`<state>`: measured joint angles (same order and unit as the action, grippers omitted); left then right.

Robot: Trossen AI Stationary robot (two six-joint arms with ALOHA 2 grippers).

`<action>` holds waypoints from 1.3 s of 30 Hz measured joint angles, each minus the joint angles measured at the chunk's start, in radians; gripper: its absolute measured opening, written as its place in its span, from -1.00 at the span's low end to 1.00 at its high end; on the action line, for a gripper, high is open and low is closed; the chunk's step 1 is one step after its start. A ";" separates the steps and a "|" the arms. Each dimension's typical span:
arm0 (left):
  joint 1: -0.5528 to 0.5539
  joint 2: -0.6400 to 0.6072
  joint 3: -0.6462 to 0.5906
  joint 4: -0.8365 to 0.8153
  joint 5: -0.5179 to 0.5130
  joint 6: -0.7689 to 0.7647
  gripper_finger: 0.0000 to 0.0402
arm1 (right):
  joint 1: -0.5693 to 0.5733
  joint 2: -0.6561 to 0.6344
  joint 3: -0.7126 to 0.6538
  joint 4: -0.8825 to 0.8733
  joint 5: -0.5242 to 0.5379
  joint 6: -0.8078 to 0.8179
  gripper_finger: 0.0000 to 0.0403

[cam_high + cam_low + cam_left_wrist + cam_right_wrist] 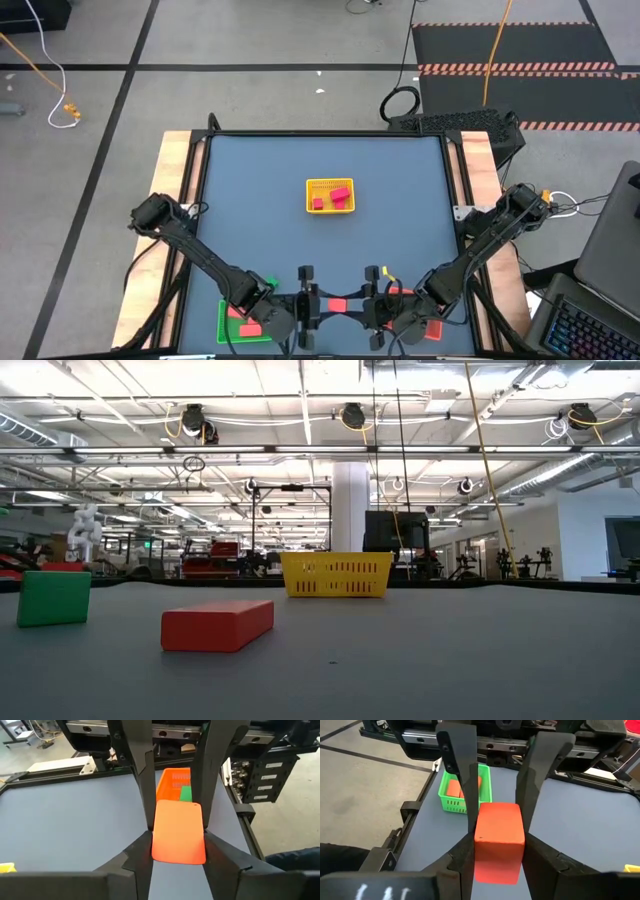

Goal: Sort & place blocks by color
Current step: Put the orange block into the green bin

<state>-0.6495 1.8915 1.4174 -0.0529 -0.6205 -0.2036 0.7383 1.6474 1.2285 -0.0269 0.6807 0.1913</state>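
A: What is the largest thing here?

B: The wide bench with the grey-blue top (pixel 250 200). Both dark arms reach over its near edge, the left arm from the left side, the right arm from the right side.

A: And on it?

B: Three square mesh baskets. The yellow plastic basket (pixel 329 196) stands near the middle and has three pink-red blocks (pixel 338 195) inside. The green plastic basket (pixel 243 322) is at the near left corner, under the left arm, with salmon-orange blocks (pixel 453 788) in it. The orange-red basket (pixel 173 783) is at the near right, with one green block (pixel 185 793) inside.

A: What do the grippers do?

B: They face each other at the near edge. The left gripper (pixel 176 837) is closed on a salmon-orange flat bar (pixel 178 833); both fingers press its sides. The right gripper (pixel 497 840) is closed on the other end of the same bar in the same way.

A: Any loose blocks?

B: In the low view a red bar (pixel 218 624) lies flat on the bench, and a green cube (pixel 54 598) stands apart, to its left.
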 joint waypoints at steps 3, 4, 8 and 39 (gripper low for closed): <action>0.000 0.000 0.000 -0.003 -0.003 0.000 -0.31 | 0.000 0.000 0.000 -0.001 -0.001 -0.001 -0.40; 0.000 0.000 0.000 -0.001 -0.005 0.000 -0.32 | 0.000 0.000 0.000 0.000 -0.001 0.000 -0.40; 0.000 0.000 0.000 -0.001 -0.021 -0.001 -0.31 | 0.000 0.000 0.000 -0.001 0.000 0.001 -0.40; -0.164 -0.137 0.008 -0.631 0.209 -0.580 -0.32 | 0.005 -0.003 0.003 -0.157 -0.002 0.044 0.01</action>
<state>-0.8137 1.7541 1.4249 -0.6836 -0.4118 -0.7836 0.7437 1.6447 1.2316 -0.1836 0.6786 0.2355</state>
